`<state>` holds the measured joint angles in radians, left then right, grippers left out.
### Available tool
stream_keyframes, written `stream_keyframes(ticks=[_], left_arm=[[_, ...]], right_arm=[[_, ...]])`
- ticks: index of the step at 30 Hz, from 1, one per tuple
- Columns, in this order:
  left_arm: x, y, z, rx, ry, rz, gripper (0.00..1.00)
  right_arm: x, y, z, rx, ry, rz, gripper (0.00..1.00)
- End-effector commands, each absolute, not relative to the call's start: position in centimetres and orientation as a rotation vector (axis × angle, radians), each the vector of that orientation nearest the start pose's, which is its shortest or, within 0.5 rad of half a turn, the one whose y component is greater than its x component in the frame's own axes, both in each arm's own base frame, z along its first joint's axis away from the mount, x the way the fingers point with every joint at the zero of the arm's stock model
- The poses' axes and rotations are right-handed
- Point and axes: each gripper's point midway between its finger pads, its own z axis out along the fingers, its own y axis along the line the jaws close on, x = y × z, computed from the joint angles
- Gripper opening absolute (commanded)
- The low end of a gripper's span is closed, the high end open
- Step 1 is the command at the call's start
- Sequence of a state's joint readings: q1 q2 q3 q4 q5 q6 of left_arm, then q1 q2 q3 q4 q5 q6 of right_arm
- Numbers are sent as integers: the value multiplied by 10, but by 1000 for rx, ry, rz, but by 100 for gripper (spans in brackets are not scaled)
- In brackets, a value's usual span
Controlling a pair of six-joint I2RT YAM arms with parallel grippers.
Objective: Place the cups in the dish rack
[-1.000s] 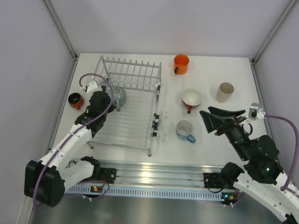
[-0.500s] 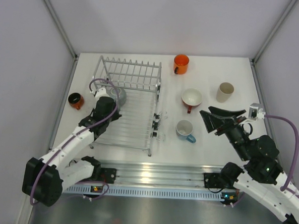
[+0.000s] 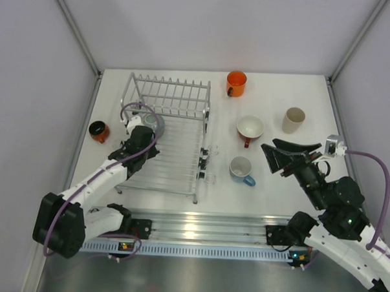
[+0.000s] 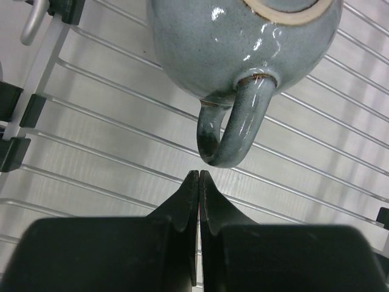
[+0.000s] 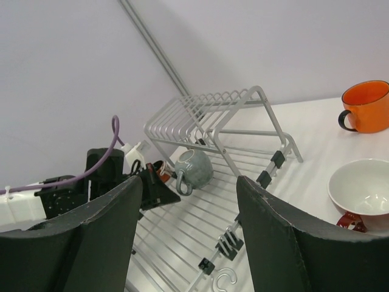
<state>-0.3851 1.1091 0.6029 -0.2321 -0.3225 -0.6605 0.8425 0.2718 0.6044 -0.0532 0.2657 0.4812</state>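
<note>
- Cups, nearest first: light blue cup [image 3: 240,169] stands upright on table [image 3: 277,188], just right of dish rack [image 3: 175,164].
- My right gripper [image 5: 188,182] hovers above the table's right side, jaws spread wide, gripping nothing.
- My left gripper [image 4: 199,174] is clenched on nothing, tips just beside the handle of grey-blue cup [image 4: 243,36], which sits upside down inside the rack.
- Dark red-orange cup [image 3: 98,131] sits on table left of rack.
- Red cup [image 3: 250,128] and beige cup [image 3: 294,119] sit farther back, orange cup [image 3: 236,83] farthest.

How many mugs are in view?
6: grey-blue glazed mug in the wire dish rack; dark red-orange mug left of it; bright orange, red-and-white, beige, light blue mugs right of it.
</note>
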Motion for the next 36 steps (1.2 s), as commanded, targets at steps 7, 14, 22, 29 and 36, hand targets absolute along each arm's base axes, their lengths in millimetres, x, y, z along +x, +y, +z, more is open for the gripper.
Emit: stream_keyframes(ticks=[7,14,22,29,36], left_arm=[[328,-88,127,-506,2075,-210,0],[333,-82,123,-539,2070,-178,0],[342,-85,139,-553,2015,-230,0],[351,-83,136,-567,2008,-211,0],[359,-73,138,-594,1949,-206,0]], right_arm=[[165,143,372,0,1313,964,64],[165,141,370,10,1310,960,64],[166,141,366,10,1319,951,64],[164,138,366,12,1314,949,64],[164,136,366,16,1314,946,64]])
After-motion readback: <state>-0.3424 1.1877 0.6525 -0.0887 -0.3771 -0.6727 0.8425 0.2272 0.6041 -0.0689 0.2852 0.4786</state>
